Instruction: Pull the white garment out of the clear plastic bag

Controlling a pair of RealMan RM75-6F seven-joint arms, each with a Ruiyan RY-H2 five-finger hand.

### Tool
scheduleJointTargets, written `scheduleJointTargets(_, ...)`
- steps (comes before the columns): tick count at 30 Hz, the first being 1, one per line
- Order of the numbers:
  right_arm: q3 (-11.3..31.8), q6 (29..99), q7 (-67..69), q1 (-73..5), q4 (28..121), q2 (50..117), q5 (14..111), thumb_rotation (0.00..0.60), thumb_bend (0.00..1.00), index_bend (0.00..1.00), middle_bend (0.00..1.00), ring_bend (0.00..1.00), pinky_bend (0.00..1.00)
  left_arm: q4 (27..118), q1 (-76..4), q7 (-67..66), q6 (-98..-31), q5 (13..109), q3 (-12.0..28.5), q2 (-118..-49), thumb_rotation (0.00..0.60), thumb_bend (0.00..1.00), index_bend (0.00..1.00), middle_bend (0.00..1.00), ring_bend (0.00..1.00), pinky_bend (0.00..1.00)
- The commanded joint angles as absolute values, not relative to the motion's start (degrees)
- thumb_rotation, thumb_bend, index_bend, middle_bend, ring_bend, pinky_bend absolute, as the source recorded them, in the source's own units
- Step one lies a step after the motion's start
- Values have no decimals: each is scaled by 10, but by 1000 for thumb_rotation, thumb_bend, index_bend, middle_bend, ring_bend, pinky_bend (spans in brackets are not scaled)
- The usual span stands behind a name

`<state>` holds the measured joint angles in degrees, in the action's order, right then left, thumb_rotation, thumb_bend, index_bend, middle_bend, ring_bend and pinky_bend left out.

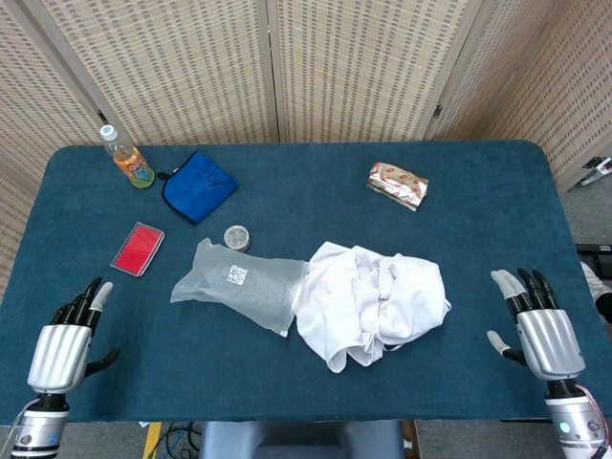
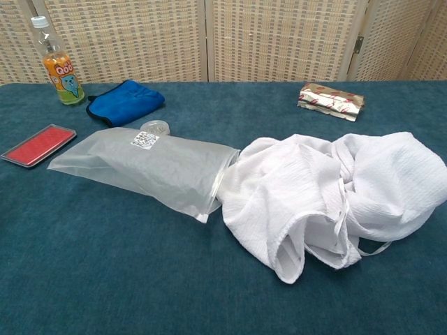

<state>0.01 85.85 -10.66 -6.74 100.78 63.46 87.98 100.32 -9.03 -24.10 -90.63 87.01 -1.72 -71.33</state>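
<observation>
**Now: garment out of the bag, both robot hands empty**

Far left, the left robot hand point(image 1: 60, 350) sits at the near edge of the blue surface point(image 1: 287, 382), fingers spread and holding nothing. It shows only in the head view. Behind it a red case point(image 1: 138, 249) lies flat, and further back a bottle point(image 1: 126, 158) with orange drink stands upright near the far left corner. Just right of the bottle is a blue cloth point(image 1: 198, 185), crumpled. A small round tin point(image 1: 237, 237) sits between the cloth and the bag point(image 1: 241, 284).

The bag lies flat and slack, a QR label on its upper face, its open mouth turned right. The garment point(image 1: 375, 302) lies in a rumpled heap right of the mouth, touching or just overlapping the bag's edge. In the chest view its folds and thin ties spill toward the near edge. Whether any cloth is inside the mouth cannot be told.

Back right of the heap a foil packet point(image 1: 398, 184) lies alone. Far right, the right robot hand point(image 1: 544, 334) is at the near edge, fingers spread wide, empty, well apart from the garment.
</observation>
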Motion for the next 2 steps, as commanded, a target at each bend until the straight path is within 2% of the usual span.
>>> scheduleJointTargets(1,-1,859,-112,-66,1009,637,886,600,213,15,139,17,33,1008,-86,-245,-904,872,-18,-712,600,101,0,16,169,248)
scheduleJointTargets(2,-2,858,-114,-65,1009,639,888,600,213,15,139,17,33,1010,-86,-246,-901,873,-19,-711,600,101,0,16,169,246)
